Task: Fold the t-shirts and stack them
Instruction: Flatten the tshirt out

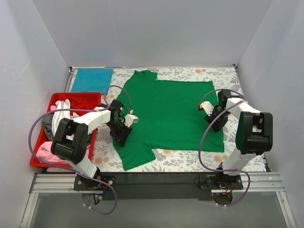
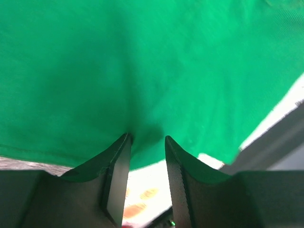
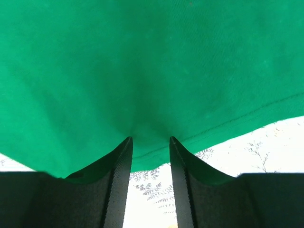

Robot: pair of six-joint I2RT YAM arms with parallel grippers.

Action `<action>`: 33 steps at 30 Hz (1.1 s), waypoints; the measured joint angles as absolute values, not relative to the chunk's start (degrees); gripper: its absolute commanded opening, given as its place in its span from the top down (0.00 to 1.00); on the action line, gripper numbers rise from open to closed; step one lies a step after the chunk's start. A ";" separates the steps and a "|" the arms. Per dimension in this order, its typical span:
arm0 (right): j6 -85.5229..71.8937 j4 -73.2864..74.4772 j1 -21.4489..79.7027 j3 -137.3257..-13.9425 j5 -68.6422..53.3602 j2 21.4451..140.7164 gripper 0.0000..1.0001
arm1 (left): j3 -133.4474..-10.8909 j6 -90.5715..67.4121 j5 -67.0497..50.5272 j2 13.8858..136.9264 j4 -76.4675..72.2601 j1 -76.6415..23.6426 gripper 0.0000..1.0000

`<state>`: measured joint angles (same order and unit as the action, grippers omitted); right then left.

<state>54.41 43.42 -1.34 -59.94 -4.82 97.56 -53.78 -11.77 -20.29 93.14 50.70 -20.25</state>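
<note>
On the grey floral-print table cloth (image 1: 190, 159), boxed in by plain white walls (image 1: 152, 33): a bright green soft cloth t-shirt (image 1: 171, 111) spread nearly flat, one sleeve toward the far edge, the other toward the near edge, hem to the right. At the far-left corner, a folded teal-blue cloth shirt (image 1: 92, 80). Just left of the cloth, a red plastic tray (image 1: 78, 97) heaped with white (image 1: 61, 114), pink (image 1: 47, 152) and dark grey (image 1: 46, 126) shirts. Left gripper (image 2: 147, 138) part open just above the green shirt's left edge, no fabric between the fingers; right gripper (image 3: 151, 140) likewise above the hem. From above, both sets of fingertips masked by the wrists. In the tray, outlines tangled, count unclear.
</note>
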 measured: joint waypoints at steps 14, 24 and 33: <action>47.13 50.76 -8.40 -102.41 -18.24 110.76 0.42 | -103.24 -18.35 -35.11 110.17 53.89 -14.83 0.33; 30.68 46.02 -8.47 -126.96 -19.11 137.19 0.38 | -126.87 -35.53 -30.13 137.58 32.67 -9.19 0.25; 23.77 34.26 -7.73 -123.50 -16.60 140.07 0.37 | -126.72 -40.60 -24.27 143.74 19.94 -8.86 0.24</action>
<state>23.77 34.26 -7.73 -123.50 -16.60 140.07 -126.72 -40.60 -24.27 143.74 19.94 -8.86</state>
